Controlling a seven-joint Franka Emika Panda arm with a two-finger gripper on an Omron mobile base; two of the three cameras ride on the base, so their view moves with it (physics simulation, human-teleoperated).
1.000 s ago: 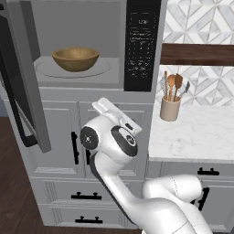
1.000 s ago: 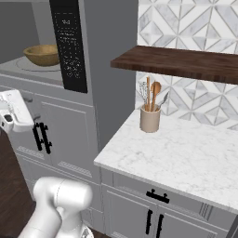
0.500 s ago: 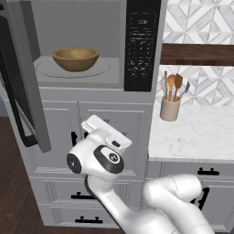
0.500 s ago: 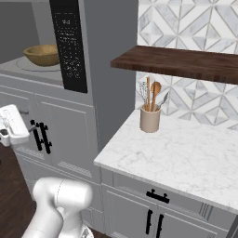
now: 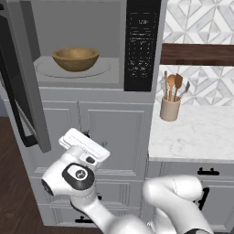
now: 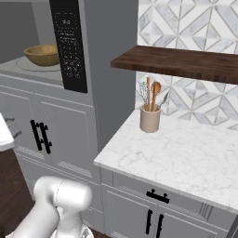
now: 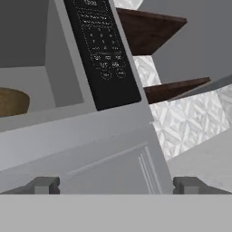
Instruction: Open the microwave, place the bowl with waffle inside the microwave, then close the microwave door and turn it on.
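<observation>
The microwave (image 5: pixel 142 45) stands open, and its door (image 5: pixel 23 91) is swung out to the left. Inside, the brown wooden bowl (image 5: pixel 75 58) sits on the round turntable plate (image 5: pixel 45 69). The bowl's rim hides the waffle. The bowl (image 6: pixel 42 55) also shows left of the black keypad (image 6: pixel 69 46). My white hand (image 5: pixel 84 147) hangs low in front of the grey cabinet doors under the microwave, well below the bowl. In the hand view my gripper (image 7: pixel 115 186) is open with nothing between its fingertips, looking up at the keypad (image 7: pixel 104 54) and the bowl's edge (image 7: pixel 11 102).
A beige crock of wooden spoons (image 5: pixel 170 107) stands on the marble counter (image 5: pixel 196 132) to the right, under a dark wood shelf (image 5: pixel 196 54). Cabinet doors with short black handles (image 6: pixel 42 130) lie below the microwave. The open door juts out at the left.
My hand has dropped down and to the left, away from the microwave opening. The bowl stays on the turntable and the door has not moved.
</observation>
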